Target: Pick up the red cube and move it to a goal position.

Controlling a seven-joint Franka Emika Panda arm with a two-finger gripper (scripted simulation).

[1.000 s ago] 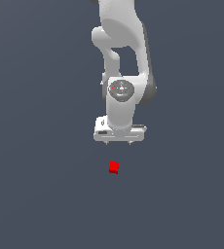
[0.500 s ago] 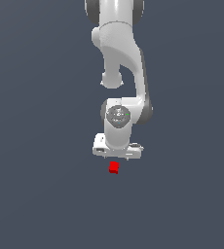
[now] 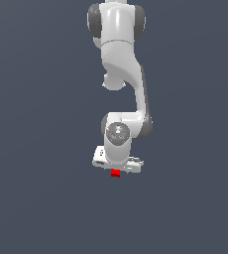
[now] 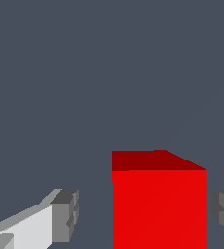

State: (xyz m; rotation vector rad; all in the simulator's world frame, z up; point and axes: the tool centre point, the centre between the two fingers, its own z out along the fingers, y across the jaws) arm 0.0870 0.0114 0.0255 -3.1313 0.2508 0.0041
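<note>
The red cube (image 3: 115,173) lies on the dark grey floor, partly hidden under the white hand of my arm in the exterior view. My gripper (image 3: 117,170) has come down around it. In the wrist view the cube (image 4: 158,206) sits between the two grey fingertips (image 4: 65,215). It is closer to one finger than the other, with a visible gap on both sides. The jaws are open and do not touch the cube.
The plain dark grey floor (image 3: 41,198) spreads all around. The arm's white links (image 3: 117,44) rise straight above the cube. No other object shows.
The arm has lowered steadily. The hand was above the cube one second ago and now sits down over it, with the fingers on either side of it. The cube has not moved.
</note>
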